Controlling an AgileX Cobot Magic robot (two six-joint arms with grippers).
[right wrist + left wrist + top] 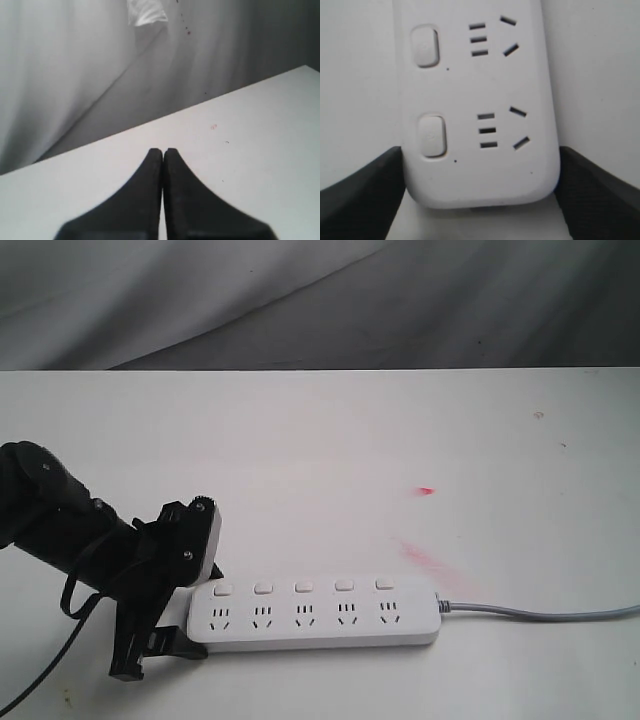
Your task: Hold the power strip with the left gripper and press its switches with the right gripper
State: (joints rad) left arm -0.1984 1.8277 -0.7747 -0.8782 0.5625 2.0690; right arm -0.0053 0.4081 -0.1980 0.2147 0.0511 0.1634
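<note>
The white power strip [315, 625] lies flat near the table's front edge, and its grey cord [540, 612] runs off to the right. The five switches [303, 587] sit in a row above the sockets. My left gripper [195, 595] is shut on the strip's left end, one finger on each long side. The left wrist view shows that rounded end of the power strip [480, 170] between the black fingers [365, 190], with two switches [432, 136] in sight. My right gripper [163, 152] is shut and empty over bare table, and it is outside the exterior view.
The white table [320, 450] carries faint red marks [427, 490] right of centre. A grey cloth backdrop [300, 300] hangs behind the table's far edge. The left arm's loose black cable [40, 670] trails toward the front left corner.
</note>
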